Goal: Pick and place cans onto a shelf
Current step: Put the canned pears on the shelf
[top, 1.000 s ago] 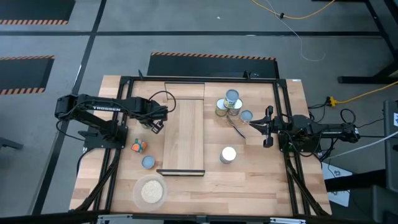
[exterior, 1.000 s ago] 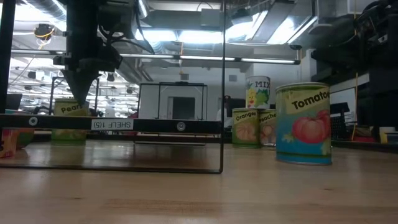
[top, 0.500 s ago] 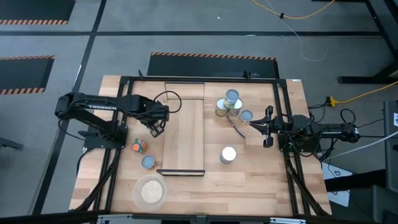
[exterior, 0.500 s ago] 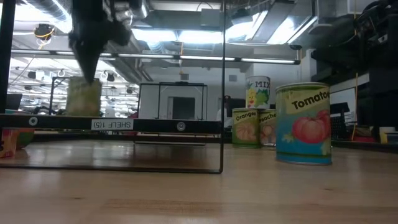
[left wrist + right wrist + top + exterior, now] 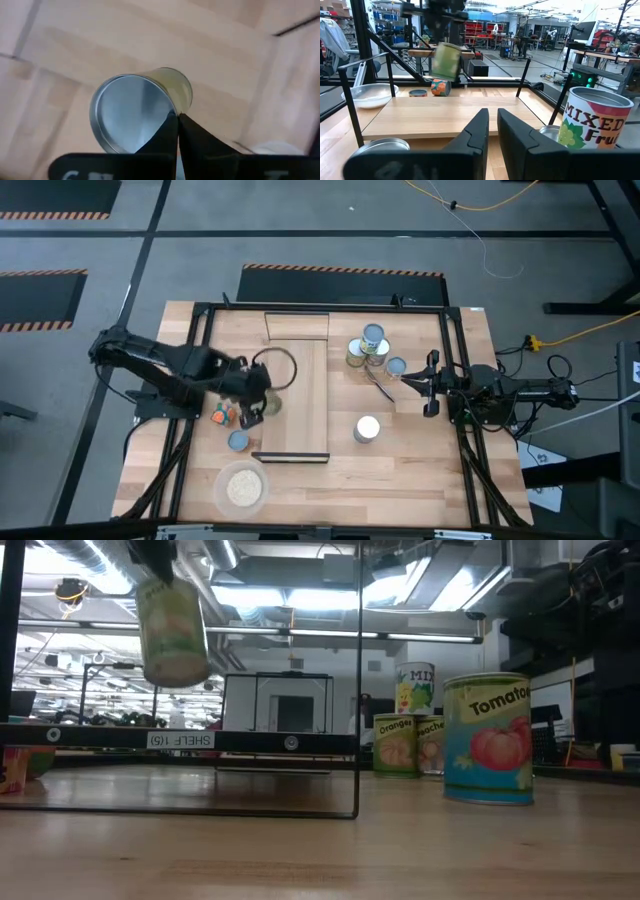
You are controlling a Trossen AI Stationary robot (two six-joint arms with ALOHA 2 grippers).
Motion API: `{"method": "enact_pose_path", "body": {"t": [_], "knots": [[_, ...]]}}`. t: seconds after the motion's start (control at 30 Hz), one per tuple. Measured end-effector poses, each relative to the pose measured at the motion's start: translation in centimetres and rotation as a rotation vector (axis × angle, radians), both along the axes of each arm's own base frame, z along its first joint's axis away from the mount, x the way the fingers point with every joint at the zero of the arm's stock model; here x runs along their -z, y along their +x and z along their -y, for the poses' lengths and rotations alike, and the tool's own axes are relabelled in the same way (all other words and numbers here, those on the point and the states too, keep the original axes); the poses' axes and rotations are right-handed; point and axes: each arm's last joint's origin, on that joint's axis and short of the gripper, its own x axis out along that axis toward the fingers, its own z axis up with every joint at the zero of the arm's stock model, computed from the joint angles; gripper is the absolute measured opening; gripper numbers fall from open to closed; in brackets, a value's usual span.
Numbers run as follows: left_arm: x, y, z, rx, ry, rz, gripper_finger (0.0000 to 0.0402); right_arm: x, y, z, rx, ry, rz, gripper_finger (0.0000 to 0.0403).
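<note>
A pear can (image 5: 173,632) is gripped in the left hand (image 5: 251,408) and carried high above the table (image 5: 400,465), at the nine o'clock edge of the shelf (image 5: 298,395). For a clean placement, the can is best brought fully over the pale board, levelled until its base is flat, and lowered until contact is made before the fingers are released; clear board is best chosen, away from the raised panel at twelve o'clock.

The tilt is given away by the low view, where the can is seen hanging aslant well above the shelf rail. From above, the can is mostly hidden under the hand, but its place along the board is shown: toward the six o'clock half.

In the left wrist view the silvery can end (image 5: 131,116) is seen, held between the dark fingers over the wood below. The right hand (image 5: 430,385) is parked at three o'clock, its fingers closed on nothing in its own camera.

The waiting cans are mapped from above: a cluster (image 5: 369,349) at one o'clock, a white-topped can (image 5: 367,428) at five o'clock, a blue-grey one (image 5: 239,441) by the multicoloured can on its side and the dish of grains (image 5: 241,488). Labels are read low: Tomato (image 5: 488,739), Orange (image 5: 395,745).
</note>
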Motion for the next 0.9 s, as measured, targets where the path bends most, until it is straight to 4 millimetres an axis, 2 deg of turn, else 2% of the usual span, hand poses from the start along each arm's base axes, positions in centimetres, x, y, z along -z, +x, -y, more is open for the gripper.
{"method": "enact_pose_path", "body": {"t": [0.2, 0.37, 0.6, 0.9], "knots": [[1.5, 1.1, 4.0, 0.059, -0.02, -0.004, 0.0, 0.0, 0.0, 0.0, 0.0, 0.0, 0.0, 0.0046], [3.8, 2.7, 6.4, 0.091, -0.015, -0.055, 0.0, 0.0, 0.0, 0.0, 0.0, 0.0, 0.0, 0.0046], [6.2, 4.3, 7.3, 0.101, -0.001, -0.137, 0.0, 0.0, 0.0, 0.0, 0.0, 0.0, 0.0, 0.0046], [6.3, 4.7, 7.2, 0.097, -0.006, -0.125, 0.0, 0.0, 0.0, 0.0, 0.0, 0.0, 0.0, 0.0046]]}}
